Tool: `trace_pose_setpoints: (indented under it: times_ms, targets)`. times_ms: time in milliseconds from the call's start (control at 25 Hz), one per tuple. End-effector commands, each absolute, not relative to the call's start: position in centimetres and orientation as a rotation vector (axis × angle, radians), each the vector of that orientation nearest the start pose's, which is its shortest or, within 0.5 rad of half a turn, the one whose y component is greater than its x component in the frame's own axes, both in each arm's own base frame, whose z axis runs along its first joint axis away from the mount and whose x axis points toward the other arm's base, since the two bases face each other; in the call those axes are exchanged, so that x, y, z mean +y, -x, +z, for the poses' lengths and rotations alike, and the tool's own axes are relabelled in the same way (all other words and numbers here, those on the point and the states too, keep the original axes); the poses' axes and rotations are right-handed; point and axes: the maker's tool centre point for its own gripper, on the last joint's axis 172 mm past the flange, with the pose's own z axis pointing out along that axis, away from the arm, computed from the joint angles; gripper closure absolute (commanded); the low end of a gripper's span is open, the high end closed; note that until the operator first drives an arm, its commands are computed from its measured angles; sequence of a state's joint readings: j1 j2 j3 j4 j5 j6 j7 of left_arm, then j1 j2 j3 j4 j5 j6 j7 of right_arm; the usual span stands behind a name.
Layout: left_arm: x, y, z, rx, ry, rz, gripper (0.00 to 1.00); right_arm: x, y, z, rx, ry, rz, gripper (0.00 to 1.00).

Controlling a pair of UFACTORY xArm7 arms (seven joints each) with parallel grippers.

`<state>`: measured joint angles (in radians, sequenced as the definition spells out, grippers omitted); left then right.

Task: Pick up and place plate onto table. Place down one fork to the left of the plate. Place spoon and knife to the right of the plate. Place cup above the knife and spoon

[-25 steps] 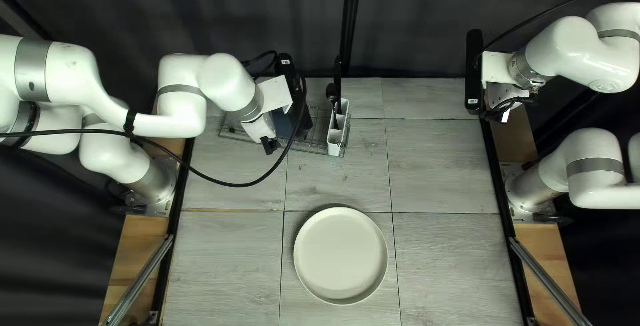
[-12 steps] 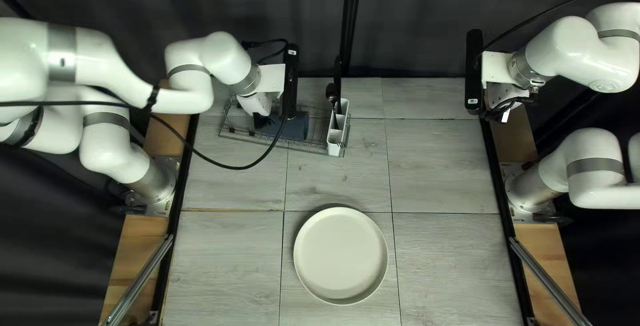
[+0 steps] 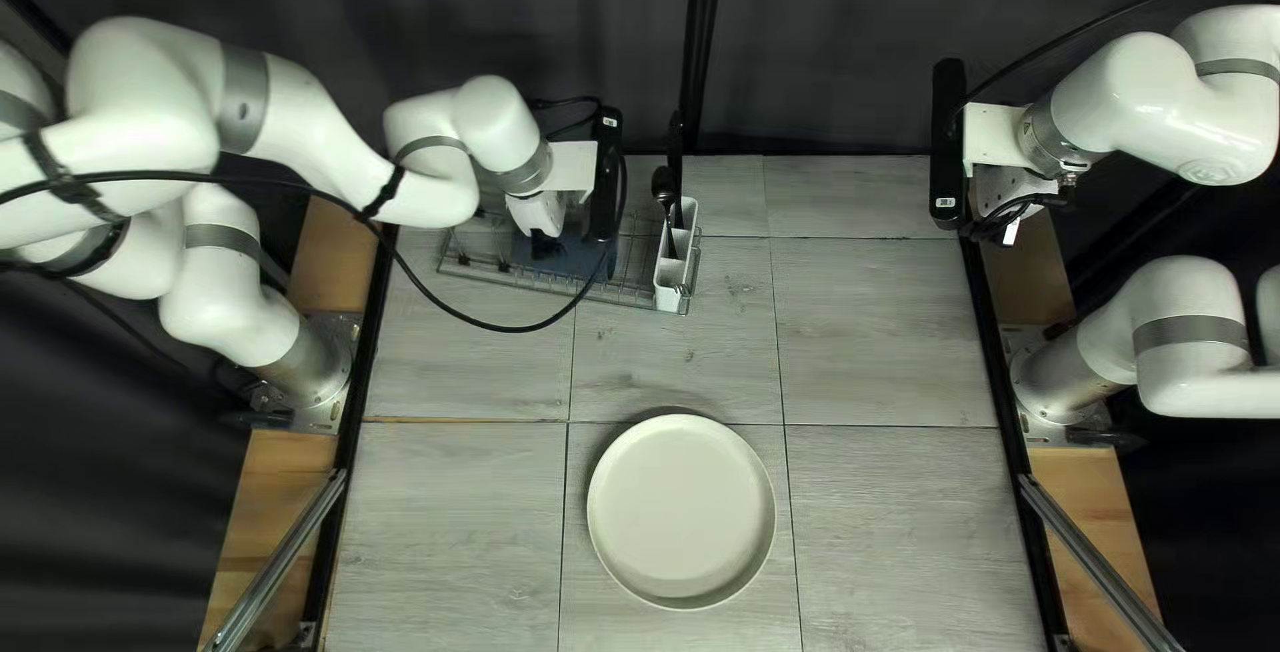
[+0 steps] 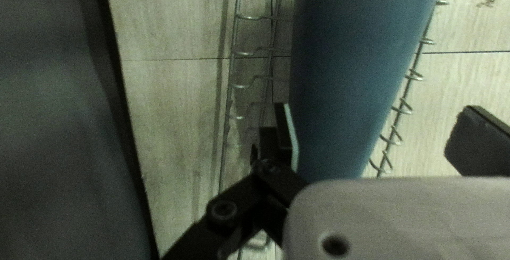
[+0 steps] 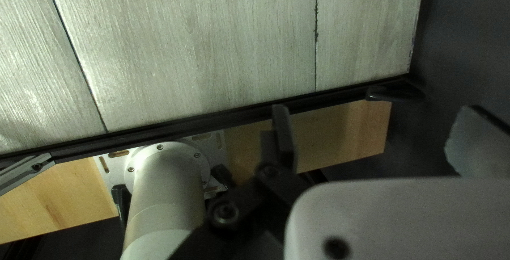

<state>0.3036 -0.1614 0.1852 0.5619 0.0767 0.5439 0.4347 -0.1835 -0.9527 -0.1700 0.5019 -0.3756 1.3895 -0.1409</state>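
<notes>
Straddling the cup (image 4: 361,52), your spread left claw (image 4: 375,127) has shifted toward the caddy (image 3: 670,282), presumably to grip; right claw (image 5: 375,127), also spread.

Dim wrist views, soft shadows, pale glare

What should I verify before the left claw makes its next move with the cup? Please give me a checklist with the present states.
1. Plate laid flat on the table: ok.
2. Left claw open: ok, its fingers stand wide apart.
3. Cup between those fingers: ok, it lies on its side in the wire rack.
4. Cup gripped from both sides: not ok, a gap shows on one side; whether the other finger touches it, cannot tell.
5. Dark cutlery set beside the plate: not ok, it is in the white holder.
6. Right claw away from the cup: ok.
</notes>
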Motion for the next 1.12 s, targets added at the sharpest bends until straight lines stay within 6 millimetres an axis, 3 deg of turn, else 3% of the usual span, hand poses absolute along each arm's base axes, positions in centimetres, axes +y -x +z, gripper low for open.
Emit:
trace_pose_setpoints:
  times_ms: [40, 520, 1120]
  targets:
    - [19.0, -36.4, 9.3, 0.014, 3.058, -0.218, 0.00, -15.4, -20.1, 25.6, 0.150, 3.379, -0.018, 0.00]
    - [19.4, -35.5, 6.6, 0.011, 3.098, -0.198, 0.00, -15.4, -20.1, 25.6, 0.150, 3.379, -0.018, 0.00]
    - [20.4, -34.6, 5.6, 0.003, 3.130, -0.196, 0.00, -15.4, -20.1, 25.6, 0.150, 3.379, -0.018, 0.00]
